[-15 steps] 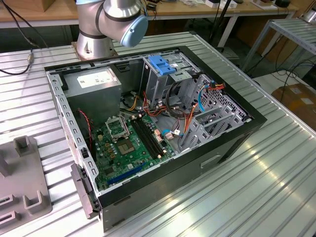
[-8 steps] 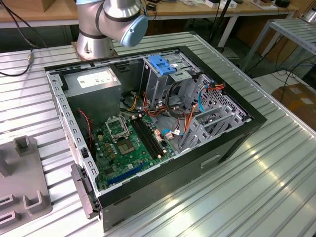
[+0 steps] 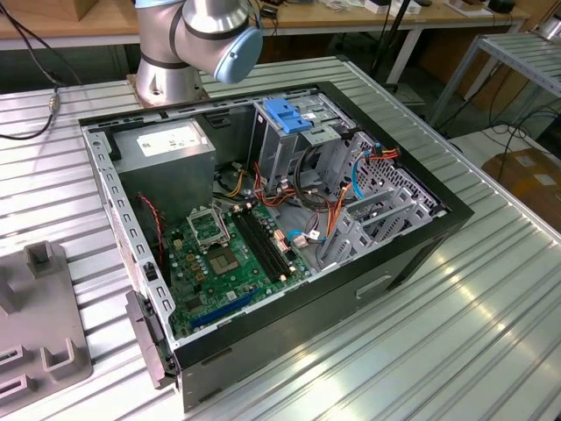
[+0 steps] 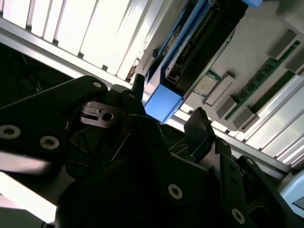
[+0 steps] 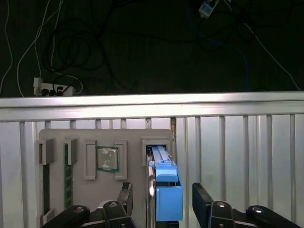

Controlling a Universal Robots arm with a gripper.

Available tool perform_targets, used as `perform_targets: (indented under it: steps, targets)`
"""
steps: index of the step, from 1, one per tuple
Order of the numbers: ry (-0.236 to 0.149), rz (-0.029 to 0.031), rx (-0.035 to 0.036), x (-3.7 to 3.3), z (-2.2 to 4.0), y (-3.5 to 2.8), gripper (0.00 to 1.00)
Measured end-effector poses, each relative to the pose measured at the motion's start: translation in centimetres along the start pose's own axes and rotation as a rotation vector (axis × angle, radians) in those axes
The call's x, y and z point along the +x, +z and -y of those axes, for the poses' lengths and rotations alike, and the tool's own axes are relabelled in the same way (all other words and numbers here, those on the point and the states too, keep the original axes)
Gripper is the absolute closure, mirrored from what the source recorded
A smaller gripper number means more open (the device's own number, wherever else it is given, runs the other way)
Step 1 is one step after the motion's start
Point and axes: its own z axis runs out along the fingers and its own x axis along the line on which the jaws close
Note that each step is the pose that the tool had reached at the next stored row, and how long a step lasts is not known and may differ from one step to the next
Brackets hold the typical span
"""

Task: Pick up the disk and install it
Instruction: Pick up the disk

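**Desk:** Where was the disk when the shutter went?

**Arm:** The disk (image 5: pixel 167 190) stood on edge in a slot of the grey holder tray (image 5: pixel 95 136). The tray lay on the ribbed metal table (image 5: pixel 237 156). The end of the disk's bright blue carrier rail pointed up at my wrist.

**Desk:** And your gripper?

**Arm:** My gripper (image 5: pixel 161 186) was part open, straddling the disk. In the first wrist view one of my black fingers (image 5: pixel 125 197) sat on each side of the blue rail, with a gap showing between finger and rail on both sides (so nothing was clamped). In the second wrist view the blue end (image 4: pixel 162 102) lay between the same two fingertips.

**Desk:** What else was in the tray?

**Arm:** A processor chip (image 5: pixel 107 159) lay flat in its pocket near the disk, and a green memory stick (image 5: pixel 68 168) sat in a slot farther along.

**Desk:** And the machine itself?

**Arm:** In the exterior view the computer case (image 3: pixel 403 263) lay open on the table. Its green motherboard (image 3: pixel 228 254) was exposed, and a blue plastic bracket (image 3: pixel 287 114) topped the grey metal cage (image 3: pixel 279 151).
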Motion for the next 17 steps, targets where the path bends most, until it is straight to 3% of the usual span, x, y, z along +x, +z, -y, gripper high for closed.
perform_targets:
  steps: [11,13,14,17]
  targets:
    - [-0.015,0.0000,-0.0002,0.01,0.00,2.06,0.38]
    - [-0.015,-0.0002,-0.0005,0.01,0.00,2.08,0.40]
    - [-0.015,0.0000,-0.0002,0.01,0.00,2.11,0.47]
    - [-0.015,0.0000,-0.0001,-0.25,-0.01,2.12,0.47]
